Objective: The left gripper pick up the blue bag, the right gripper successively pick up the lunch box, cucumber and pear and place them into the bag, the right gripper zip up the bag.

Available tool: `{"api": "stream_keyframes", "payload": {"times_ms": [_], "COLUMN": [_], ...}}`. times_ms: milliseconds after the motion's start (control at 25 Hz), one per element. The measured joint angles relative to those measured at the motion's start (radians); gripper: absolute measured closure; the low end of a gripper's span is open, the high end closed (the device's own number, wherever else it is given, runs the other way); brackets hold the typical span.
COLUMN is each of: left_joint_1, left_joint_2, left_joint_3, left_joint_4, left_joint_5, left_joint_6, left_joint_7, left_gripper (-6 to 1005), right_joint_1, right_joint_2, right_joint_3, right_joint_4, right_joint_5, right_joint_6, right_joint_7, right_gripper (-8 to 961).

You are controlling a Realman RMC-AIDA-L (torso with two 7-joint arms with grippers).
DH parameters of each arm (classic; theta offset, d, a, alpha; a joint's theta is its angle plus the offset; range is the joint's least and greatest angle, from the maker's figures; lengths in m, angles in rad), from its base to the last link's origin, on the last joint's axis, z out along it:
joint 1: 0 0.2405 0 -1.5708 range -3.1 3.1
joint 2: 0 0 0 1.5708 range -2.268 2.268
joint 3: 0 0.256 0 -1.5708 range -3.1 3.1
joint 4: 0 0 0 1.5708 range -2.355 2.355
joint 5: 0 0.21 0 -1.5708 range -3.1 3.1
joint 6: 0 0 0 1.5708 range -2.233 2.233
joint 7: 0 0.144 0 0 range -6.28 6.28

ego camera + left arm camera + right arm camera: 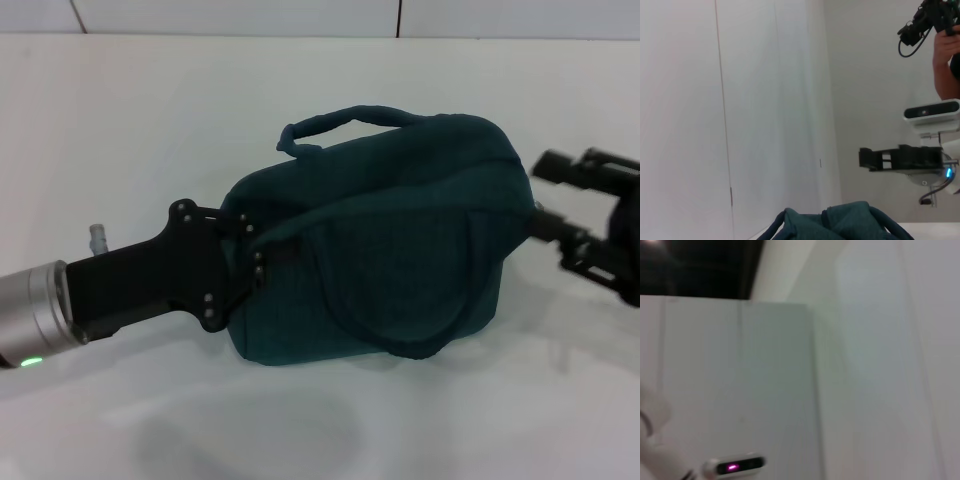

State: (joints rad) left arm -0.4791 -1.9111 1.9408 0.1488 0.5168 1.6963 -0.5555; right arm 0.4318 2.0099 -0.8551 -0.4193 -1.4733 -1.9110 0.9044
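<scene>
A: Head view. The blue bag [400, 240] lies on the white table [120, 130], roughly centre, closed up; no lining or contents show. One loop handle [345, 118] arches over its far top edge, the other lies flat on the near face.

B: Left arm?

A: The left gripper [245, 255] comes in from the left, body low over the table, its fingertips pressed against the bag's left end where the fabric bunches. It looks closed on a fold of that fabric, though the tips are partly lost against the dark cloth. Green light lit on the silver wrist.

B: Right arm?

A: The right gripper [555, 195] sits at the bag's right end, near the right frame edge. Two black prongs show: one pointing toward the bag's upper corner with a sliver of table between, the other held above the bag's right side. Whether it has hold of anything, I cannot tell.

B: Wrist cameras?

A: Left wrist view: the top of the blue bag [845, 225] along the lower edge, and beyond it the right gripper [867, 158] seen side-on, apart from the fabric. Right wrist view: pale wall panels, dark ceiling above, and a camera unit with a pink light at the bottom.

B: Lunch box, cucumber, pear?

A: None visible; cannot place them.
</scene>
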Motion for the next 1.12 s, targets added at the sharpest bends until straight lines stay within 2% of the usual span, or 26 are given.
{"api": "stream_keyframes", "payload": {"times_ms": [120,200,360,880,1040,1120], "left_joint_1": [0.000,0.000,-0.001,-0.015,-0.020,-0.021], "left_joint_2": [0.001,0.002,0.001,0.002,0.012,0.014], "left_joint_3": [0.001,0.002,0.002,-0.005,0.000,0.000], "left_joint_4": [0.000,0.000,0.000,0.001,0.002,0.004], "left_joint_5": [0.000,0.001,0.015,0.024,0.035,0.039], "left_joint_6": [0.002,0.004,0.004,-0.002,0.005,0.010], "left_joint_7": [-0.001,-0.002,-0.002,-0.089,-0.122,-0.125], "left_gripper": [904,901,895,876,870,771], "right_joint_1": [0.016,0.040,0.060,0.091,0.092,0.087], "right_joint_2": [0.002,0.003,0.007,0.009,0.009,0.009], "right_joint_3": [-0.036,-0.115,-0.186,-0.270,-0.271,-0.271], "right_joint_4": [-0.003,-0.006,-0.005,-0.008,-0.014,-0.025], "right_joint_5": [-0.001,-0.001,0.000,0.008,0.010,0.010], "right_joint_6": [0.010,0.044,0.083,0.094,0.089,0.085], "right_joint_7": [0.010,0.028,0.033,0.068,0.070,0.071], "right_gripper": [457,457,456,455,360,312]}}
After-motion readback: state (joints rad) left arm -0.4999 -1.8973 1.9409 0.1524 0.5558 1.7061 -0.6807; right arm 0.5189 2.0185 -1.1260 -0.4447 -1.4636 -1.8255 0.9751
